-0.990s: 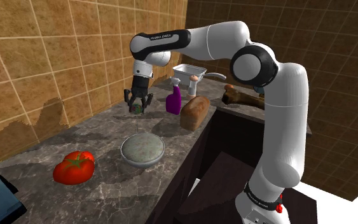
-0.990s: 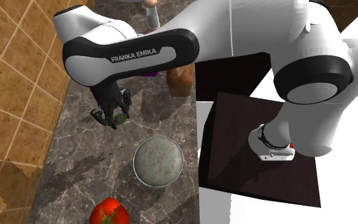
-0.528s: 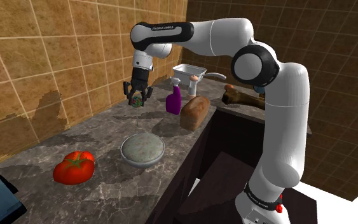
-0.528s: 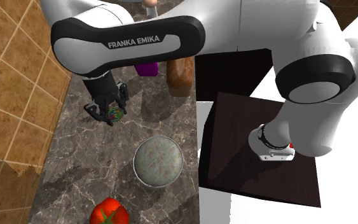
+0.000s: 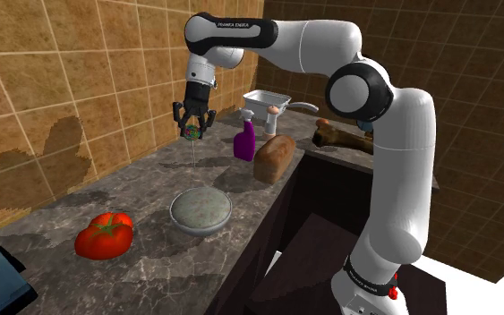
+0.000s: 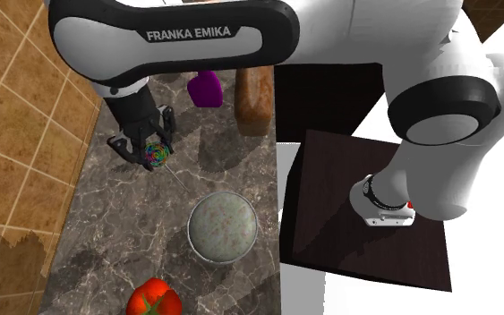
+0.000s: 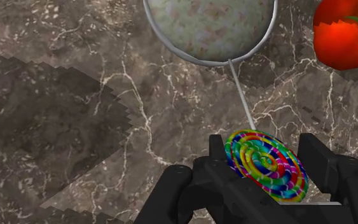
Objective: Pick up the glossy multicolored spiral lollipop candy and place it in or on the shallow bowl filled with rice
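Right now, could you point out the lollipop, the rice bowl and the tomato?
lollipop (image 7: 266,164): wrist view, middle of its spiral disc.
rice bowl (image 5: 200,230): shoulder view, its front wall.
tomato (image 5: 104,235): shoulder view, middle of its red body.

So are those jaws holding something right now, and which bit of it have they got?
Yes, the rainbow spiral lollipop, clasped between the jaws by its round candy disc; its thin stick hangs free below.
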Robot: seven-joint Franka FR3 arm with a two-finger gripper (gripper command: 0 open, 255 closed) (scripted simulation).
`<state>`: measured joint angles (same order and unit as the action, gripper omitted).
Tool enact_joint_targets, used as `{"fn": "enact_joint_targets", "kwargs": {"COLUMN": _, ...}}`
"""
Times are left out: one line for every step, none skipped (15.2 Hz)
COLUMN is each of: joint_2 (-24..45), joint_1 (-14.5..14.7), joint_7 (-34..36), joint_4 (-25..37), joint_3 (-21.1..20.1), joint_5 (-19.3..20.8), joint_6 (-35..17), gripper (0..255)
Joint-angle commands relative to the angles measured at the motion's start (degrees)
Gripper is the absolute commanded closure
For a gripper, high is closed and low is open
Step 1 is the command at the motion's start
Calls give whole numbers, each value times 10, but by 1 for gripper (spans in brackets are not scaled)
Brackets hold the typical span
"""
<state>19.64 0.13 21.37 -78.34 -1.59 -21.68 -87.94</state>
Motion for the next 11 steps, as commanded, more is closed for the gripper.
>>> {"fn": "enact_joint_targets", "kwargs": {"joint_2": 2, "joint_1": -1, "joint_7": 6, "joint_4": 19, "joint_3": 0, "joint_5": 0, "joint_6": 16, "gripper": 255}}
{"fn": "enact_joint_targets", "kwargs": {"joint_2": 4, "joint_1": -1, "joint_7": 9, "joint_4": 28, "joint_3": 0, "joint_5": 0, "joint_6": 23, "gripper": 255}}
{"fn": "enact_joint_targets", "kwargs": {"joint_2": 5, "joint_1": -1, "joint_7": 11, "joint_4": 38, "joint_3": -1, "joint_5": 0, "joint_6": 31, "gripper": 255}}
{"fn": "enact_joint_targets", "kwargs": {"joint_2": 7, "joint_1": -2, "joint_7": 14, "joint_4": 48, "joint_3": -1, "joint_5": 0, "joint_6": 39, "gripper": 255}}
{"fn": "enact_joint_targets", "kwargs": {"joint_2": 9, "joint_1": -2, "joint_7": 17, "joint_4": 58, "joint_3": -1, "joint_5": -1, "joint_6": 47, "gripper": 255}}
{"fn": "enact_joint_targets", "kwargs": {"joint_2": 11, "joint_1": -3, "joint_7": 20, "joint_4": 69, "joint_3": -1, "joint_5": -1, "joint_6": 55, "gripper": 255}}
{"fn": "enact_joint_targets", "kwargs": {"joint_2": 13, "joint_1": -3, "joint_7": 23, "joint_4": 80, "joint_3": -1, "joint_5": -1, "joint_6": 63, "gripper": 255}}
{"fn": "enact_joint_targets", "kwargs": {"joint_2": 16, "joint_1": -4, "joint_7": 26, "joint_4": 91, "joint_3": -1, "joint_5": -1, "joint_6": 72, "gripper": 255}}
{"fn": "enact_joint_targets", "kwargs": {"joint_2": 18, "joint_1": -4, "joint_7": 29, "joint_4": 103, "joint_3": -2, "joint_5": -2, "joint_6": 80, "gripper": 255}}
{"fn": "enact_joint_targets", "kwargs": {"joint_2": 22, "joint_1": -5, "joint_7": 32, "joint_4": 116, "joint_3": -2, "joint_5": -2, "joint_6": 89, "gripper": 255}}
{"fn": "enact_joint_targets", "kwargs": {"joint_2": 22, "joint_1": -5, "joint_7": 33, "joint_4": 118, "joint_3": -2, "joint_5": -2, "joint_6": 90, "gripper": 255}}
